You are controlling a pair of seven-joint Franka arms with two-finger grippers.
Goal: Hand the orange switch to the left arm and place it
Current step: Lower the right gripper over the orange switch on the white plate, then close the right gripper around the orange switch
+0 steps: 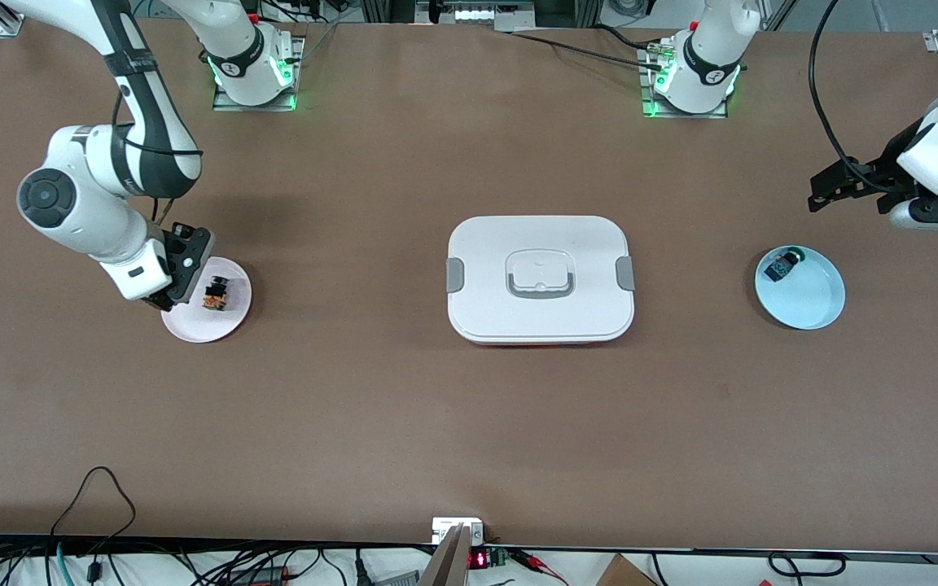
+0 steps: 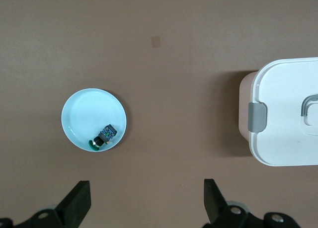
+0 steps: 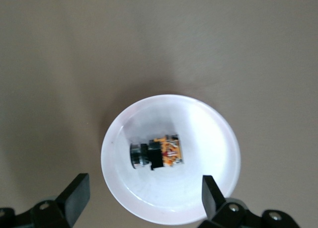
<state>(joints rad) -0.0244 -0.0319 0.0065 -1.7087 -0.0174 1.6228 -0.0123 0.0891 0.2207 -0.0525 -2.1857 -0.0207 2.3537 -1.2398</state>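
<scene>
Table top [image 1: 355, 407]: matt brown, smooth, looks laminate. Box [image 1: 540, 313]: smooth white plastic, slight sheen, grey plastic clips. Pink plate [image 1: 225, 325] and pale blue plate [image 1: 811, 305]: glossy, smooth. Orange switch [image 1: 215, 294]: black and orange plastic, metallic-looking end. Arm shells: glossy white plastic.
</scene>
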